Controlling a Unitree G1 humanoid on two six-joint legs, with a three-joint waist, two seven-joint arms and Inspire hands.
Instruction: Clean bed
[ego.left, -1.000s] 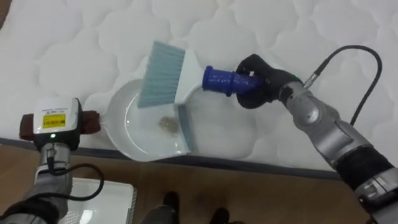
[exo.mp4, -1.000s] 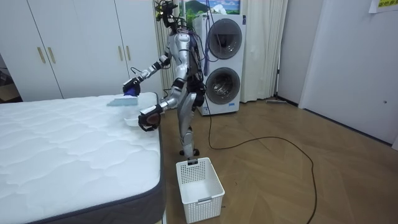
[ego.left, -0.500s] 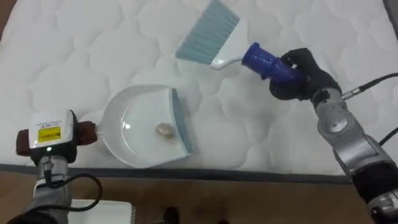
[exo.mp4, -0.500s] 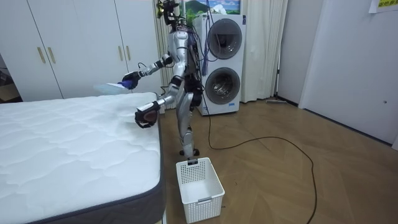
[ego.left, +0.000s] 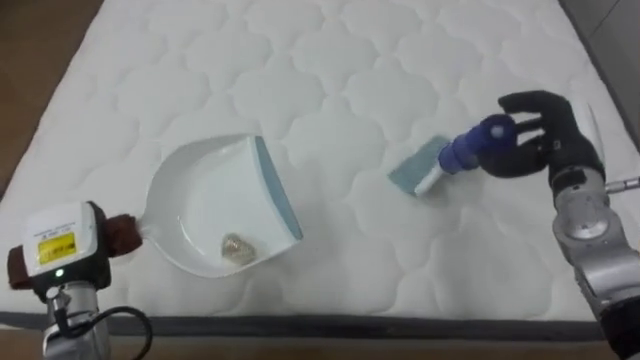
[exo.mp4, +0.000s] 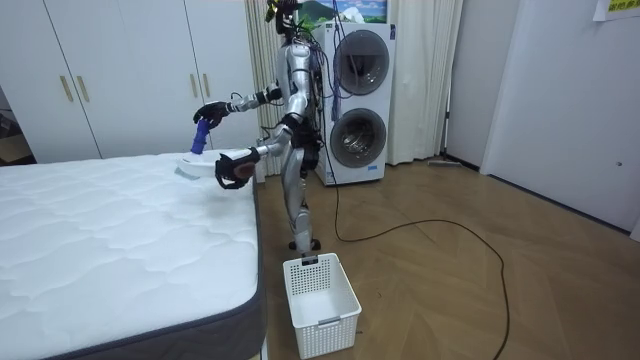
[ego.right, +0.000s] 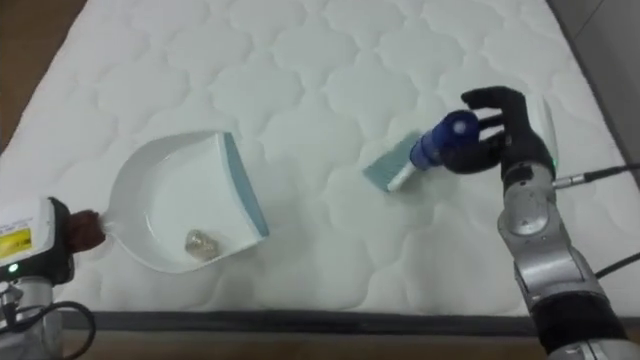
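A white dustpan (ego.left: 205, 190) with a blue lip lies over the white mattress (ego.left: 330, 60), a small clump of debris (ego.left: 236, 250) inside nearer its lip than its handle. My left hand (ego.left: 118, 232) is at the lower left, shut on the dustpan's handle. To the right, my right hand (ego.left: 540, 135) is opening around the blue handle of a brush (ego.left: 470, 148). The brush's pale blue bristles (ego.left: 412, 172) point down at the mattress, apart from the dustpan. In the room view I stand at the bed's corner with the brush (exo.mp4: 199, 135) raised above the bed.
The mattress edge (ego.left: 330, 322) runs along the bottom of the eye view. A white slatted basket (exo.mp4: 320, 290) stands on the wooden floor beside the bed. Stacked washing machines (exo.mp4: 355, 100) are behind me.
My right hand has carried the brush away from the dustpan, up and to the right, and turned its bristles downward. The debris has shifted toward the dustpan's handle end. The view has shifted too.
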